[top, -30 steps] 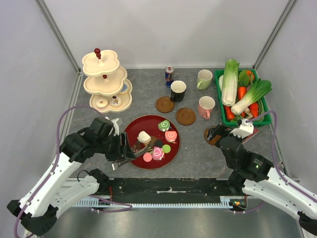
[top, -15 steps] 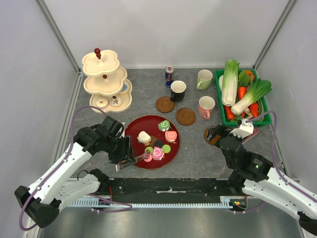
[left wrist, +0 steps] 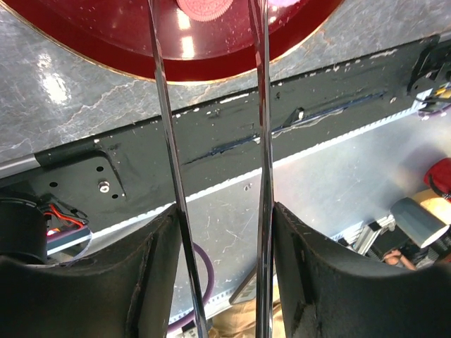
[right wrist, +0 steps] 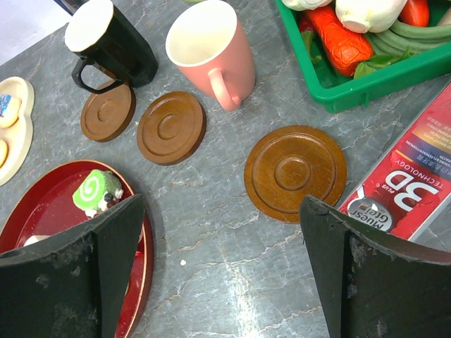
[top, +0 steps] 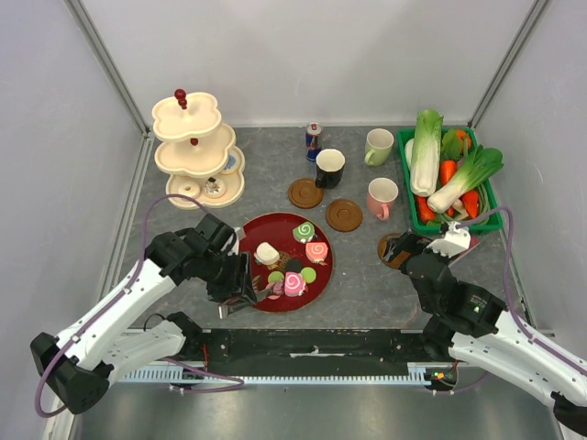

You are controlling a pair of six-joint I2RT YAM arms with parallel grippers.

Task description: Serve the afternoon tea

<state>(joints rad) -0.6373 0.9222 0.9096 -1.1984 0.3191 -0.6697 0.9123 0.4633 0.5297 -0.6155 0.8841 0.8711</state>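
Evidently the left fingers (top: 237, 278), part-closed on metal tongs (left wrist: 165, 105), have swung in over the lower-left rim of the red plate (top: 271, 231) holding the pastries (top: 294, 284) at frame centre, so a pickup looks imminent; the right fingers (top: 401, 249) hang wide open, empty.

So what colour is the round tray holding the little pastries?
Glossy dark red; the tray shows best in the top external view.

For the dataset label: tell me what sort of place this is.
Probably a robot test booth, not a real tearoom: plain white walls box in a grey table, and the pastries on the red plate are toys.
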